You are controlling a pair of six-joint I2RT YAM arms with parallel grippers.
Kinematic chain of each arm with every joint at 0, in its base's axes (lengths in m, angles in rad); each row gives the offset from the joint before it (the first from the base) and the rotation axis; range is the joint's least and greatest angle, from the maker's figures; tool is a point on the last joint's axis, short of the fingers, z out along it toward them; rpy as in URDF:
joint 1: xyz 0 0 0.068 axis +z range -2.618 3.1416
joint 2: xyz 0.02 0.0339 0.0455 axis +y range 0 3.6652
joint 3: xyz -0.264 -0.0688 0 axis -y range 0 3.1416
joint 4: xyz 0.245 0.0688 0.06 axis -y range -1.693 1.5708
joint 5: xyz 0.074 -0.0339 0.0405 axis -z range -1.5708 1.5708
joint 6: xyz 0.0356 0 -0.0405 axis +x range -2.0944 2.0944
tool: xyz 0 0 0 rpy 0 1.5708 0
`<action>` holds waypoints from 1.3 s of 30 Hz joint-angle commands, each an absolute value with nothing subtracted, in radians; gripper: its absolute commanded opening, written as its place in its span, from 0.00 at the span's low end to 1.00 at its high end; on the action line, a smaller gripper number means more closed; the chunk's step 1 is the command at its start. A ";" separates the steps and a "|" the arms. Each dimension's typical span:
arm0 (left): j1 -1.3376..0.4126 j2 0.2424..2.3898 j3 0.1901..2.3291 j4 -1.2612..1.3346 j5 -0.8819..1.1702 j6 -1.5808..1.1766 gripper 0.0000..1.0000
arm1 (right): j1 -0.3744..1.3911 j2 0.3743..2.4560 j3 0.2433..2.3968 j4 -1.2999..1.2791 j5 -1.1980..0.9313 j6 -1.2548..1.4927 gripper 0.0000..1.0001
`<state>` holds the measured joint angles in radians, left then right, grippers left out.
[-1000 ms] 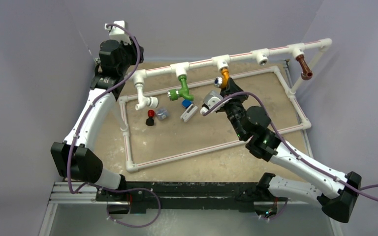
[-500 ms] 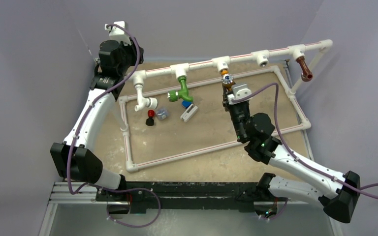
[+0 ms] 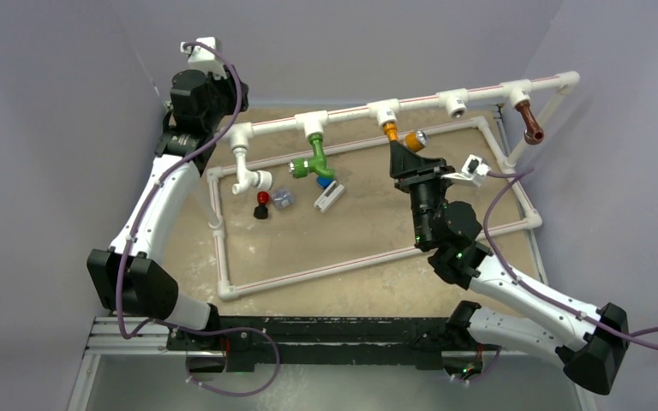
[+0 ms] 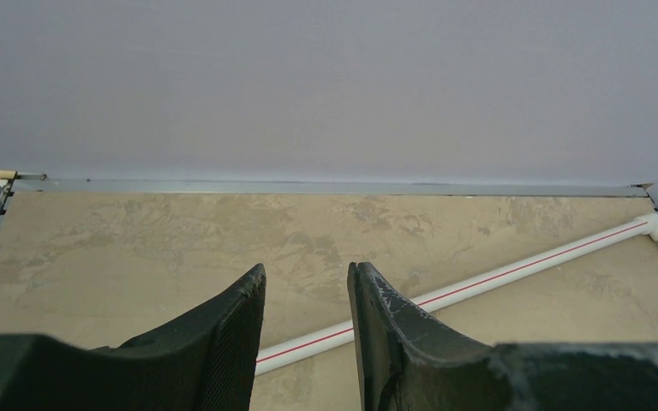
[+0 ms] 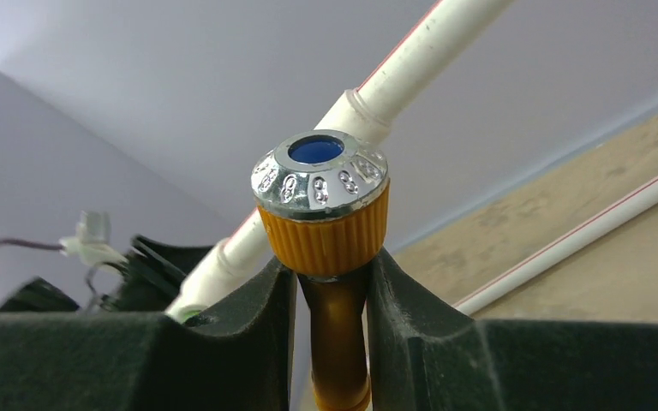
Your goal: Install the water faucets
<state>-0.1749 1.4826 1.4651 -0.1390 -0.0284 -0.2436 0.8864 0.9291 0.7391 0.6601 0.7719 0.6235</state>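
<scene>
Fingers (image 5: 248, 342) of my right gripper (image 5: 330, 274) are clamped on the orange faucet (image 5: 326, 224), pinching its neck just under the ribbed collar and silver cap. In the top view I see the faucet's upper end meeting a white tee socket (image 3: 385, 110) on the raised pipe rail (image 3: 420, 101), with the cap pointing off to the right. I can't tell how far it's seated. The green faucet (image 3: 317, 159) hangs from the next socket to the left. The brown faucet (image 3: 529, 118) hangs from the socket near the rail's right end. My left gripper (image 4: 306, 287) sits at the back-left corner, jaws apart with a narrow gap and nothing between them; the tan table (image 4: 137, 248), a pipe lying on it and the back wall show past them. A red-and-black knob (image 3: 262, 204) and two small bits lie loose on the table, near the green faucet.
</scene>
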 commanded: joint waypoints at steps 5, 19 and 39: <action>-0.181 1.567 1.365 -0.328 -0.018 -0.245 0.40 | 0.898 1.001 0.667 0.750 0.535 1.295 0.00; -0.164 1.529 1.355 -0.314 -0.050 -0.259 0.40 | 0.843 1.135 0.691 0.835 0.395 1.515 0.00; -0.124 1.520 1.351 -0.309 -0.033 -0.284 0.40 | 0.839 0.927 0.635 0.602 0.460 1.366 0.76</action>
<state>-0.1265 1.4506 1.4464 -0.1127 -0.0479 -0.2691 0.8417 1.0080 0.6388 0.6800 0.4725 1.4162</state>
